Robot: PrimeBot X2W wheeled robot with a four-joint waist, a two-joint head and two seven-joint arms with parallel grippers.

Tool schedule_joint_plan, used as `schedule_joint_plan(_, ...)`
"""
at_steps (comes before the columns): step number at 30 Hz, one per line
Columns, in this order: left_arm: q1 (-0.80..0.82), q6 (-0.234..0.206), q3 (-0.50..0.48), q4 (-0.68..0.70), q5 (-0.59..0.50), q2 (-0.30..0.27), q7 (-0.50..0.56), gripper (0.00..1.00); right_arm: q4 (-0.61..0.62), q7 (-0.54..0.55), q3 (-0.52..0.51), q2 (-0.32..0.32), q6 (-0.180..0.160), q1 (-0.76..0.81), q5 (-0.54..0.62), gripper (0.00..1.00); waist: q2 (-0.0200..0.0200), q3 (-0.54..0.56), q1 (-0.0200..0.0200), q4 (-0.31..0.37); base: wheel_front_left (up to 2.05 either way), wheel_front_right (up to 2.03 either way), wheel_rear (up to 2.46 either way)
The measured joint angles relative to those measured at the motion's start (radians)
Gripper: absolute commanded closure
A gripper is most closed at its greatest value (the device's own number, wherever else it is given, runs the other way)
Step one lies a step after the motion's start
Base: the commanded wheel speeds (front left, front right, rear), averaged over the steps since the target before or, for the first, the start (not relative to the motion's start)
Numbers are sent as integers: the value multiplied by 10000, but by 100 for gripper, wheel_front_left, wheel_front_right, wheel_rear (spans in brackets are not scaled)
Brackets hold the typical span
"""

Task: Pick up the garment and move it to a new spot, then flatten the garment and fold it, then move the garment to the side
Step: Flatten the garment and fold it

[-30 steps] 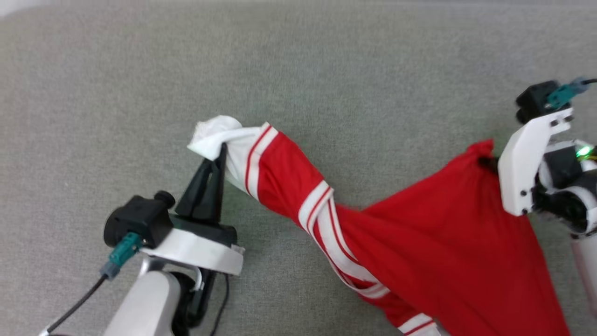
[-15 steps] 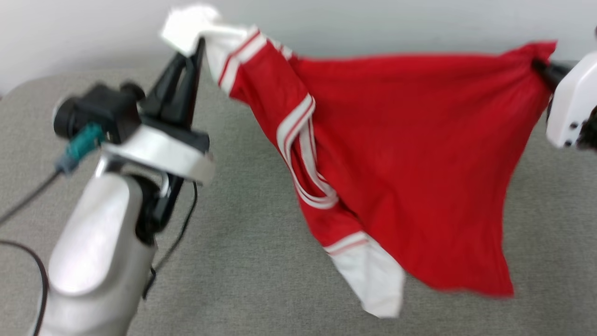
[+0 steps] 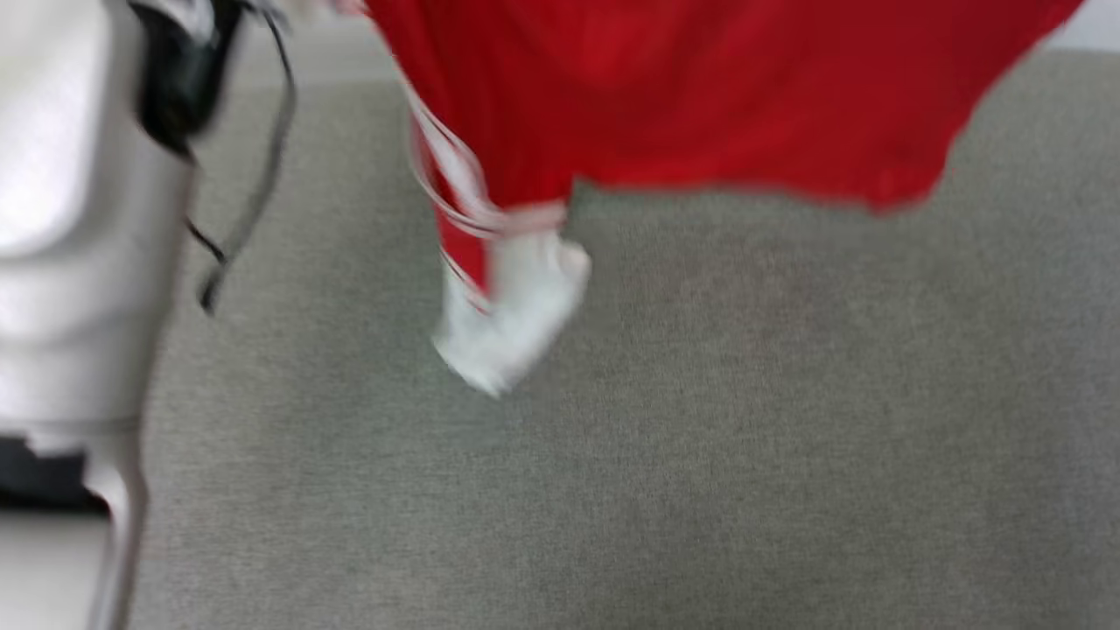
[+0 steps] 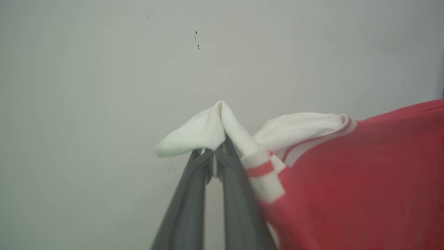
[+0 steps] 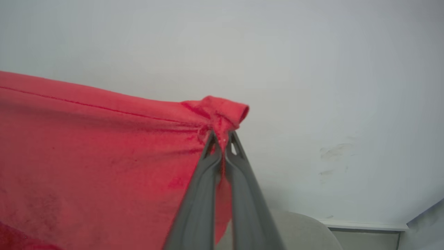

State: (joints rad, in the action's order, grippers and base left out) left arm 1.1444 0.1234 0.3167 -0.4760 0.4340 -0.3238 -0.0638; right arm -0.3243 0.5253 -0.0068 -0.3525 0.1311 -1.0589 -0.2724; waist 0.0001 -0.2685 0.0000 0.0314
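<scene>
Above the grey padded surface [image 3: 700, 455] the garment [image 3: 700, 96] hangs spread in the air, its red body wide. One white sleeve [image 3: 516, 306] dangles from its lower edge, clear of the surface. The left gripper [image 4: 216, 154] is clamped on the other white sleeve. The right gripper [image 5: 222, 140] is pinched tight on a bunched red corner, the cloth taut before a pale wall [image 4: 104, 69].

A second ago the jersey trailed low across the surface. Half a second ago it was already lifted and stretched. It now sits higher in the head view, though that view itself has shifted.

The garment's upper edge is cut off at the top of the head view. Blur smears the striped trim, no lettering can be made out, and the pale left forearm [image 3: 61, 219] is blurred too.
</scene>
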Motion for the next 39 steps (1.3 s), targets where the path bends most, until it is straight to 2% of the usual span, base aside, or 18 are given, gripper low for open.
schedule_joint_plan(10, 3751, -134, -410, -1565, -389, -554, -485, 100, -1024, -1946, 36, 405, 4, -3043, 380, 100, 0, -1794, 1, 375, 0, 0, 0)
schedule_joint_plan(17, 5222, -117, -380, -2408, -554, -665, -997, 100, -1927, -2995, 341, 487, 4, -4472, 545, 100, 0, -3087, 1, 515, 0, 0, 0)
schedule_joint_plan(28, 4916, 2, -207, -3866, -142, -437, -1661, 100, -3787, -4063, 1430, 773, 4, -4946, 15, 100, 0, -4353, 2, 391, 0, 0, 0)
schedule_joint_plan(33, 4196, 56, -174, -4345, 295, -353, -1831, 100, -4598, -4485, 1918, 802, 4, -4613, -355, 100, 0, -4166, 1, 343, 0, 0, 0)
schedule_joint_plan(39, 2482, 75, -23, -4238, 1022, -146, -1952, 100, -5145, -4909, 2713, 541, 4, -3170, -1064, 100, 0, -3423, 1, 213, 0, 0, 0)
